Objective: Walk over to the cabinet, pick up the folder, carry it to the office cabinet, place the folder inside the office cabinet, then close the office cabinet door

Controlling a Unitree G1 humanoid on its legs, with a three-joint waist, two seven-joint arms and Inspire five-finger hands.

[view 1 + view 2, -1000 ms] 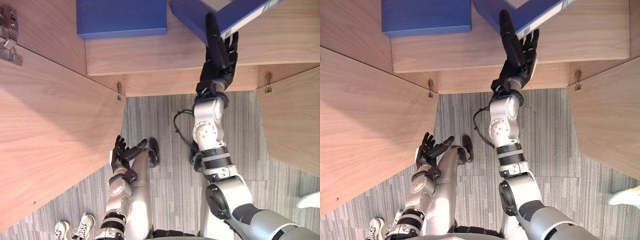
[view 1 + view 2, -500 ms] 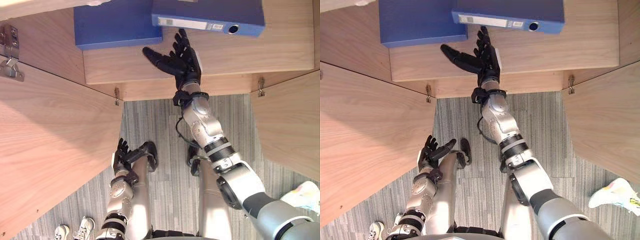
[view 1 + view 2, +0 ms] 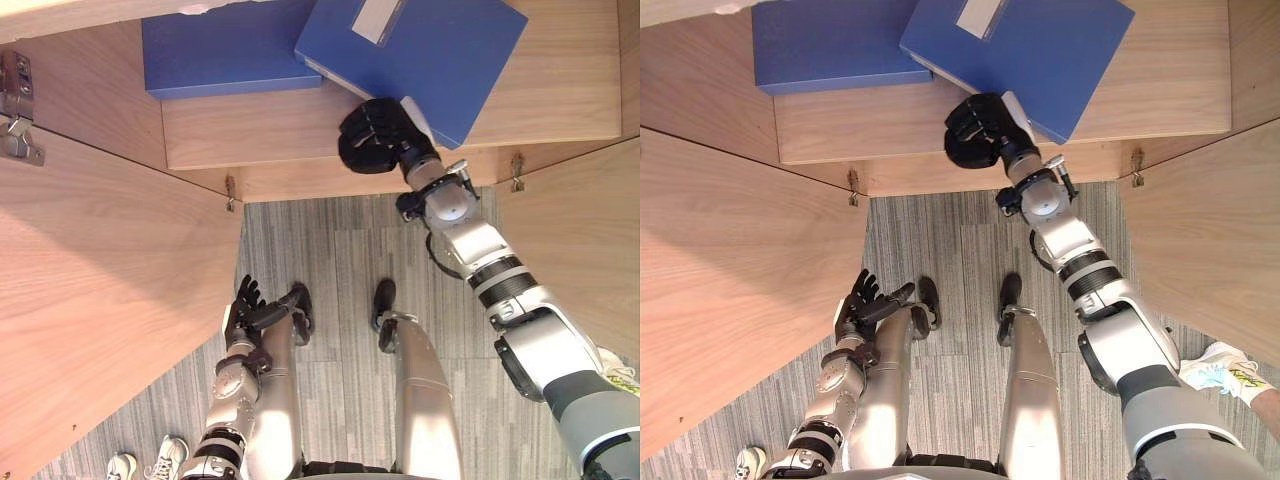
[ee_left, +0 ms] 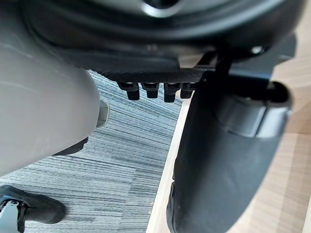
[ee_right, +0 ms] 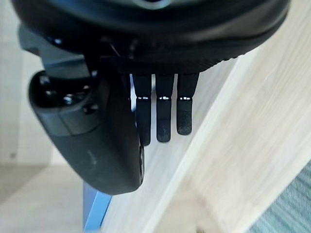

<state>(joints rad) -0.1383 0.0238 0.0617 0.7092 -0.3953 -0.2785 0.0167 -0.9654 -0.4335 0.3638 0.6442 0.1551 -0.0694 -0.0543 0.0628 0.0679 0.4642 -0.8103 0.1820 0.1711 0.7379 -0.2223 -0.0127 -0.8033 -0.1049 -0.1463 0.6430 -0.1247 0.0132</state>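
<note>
Shelf [image 3: 560, 90] is flanked by open doors [image 3: 100, 280], carpet [image 3: 340, 250] left free between them. The folder [image 3: 420, 50] is laid flat, askew, on the shelf, one corner over a second folder [image 3: 225, 50]. The right hand [image 3: 378, 135] is held at its near edge, fingers curled, nothing seen inside; the left hand [image 3: 248, 312] is hung low, fingers spread. Half a second earlier the folder is seen lying flat, spine toward the robot.

Your right arm [image 3: 480, 270] is reaching up and forward toward the folder [image 3: 420, 50], with the wrist bending inward. The right hand [image 3: 378, 135] is curling its fingers into a fist right against the folder's near edge, thumb lying alongside them. Your left arm [image 3: 232, 400] is hanging bent, well short of the folder, and the left hand [image 3: 247, 312] is holding its fingers loose and straight, thumb sticking out.
</note>
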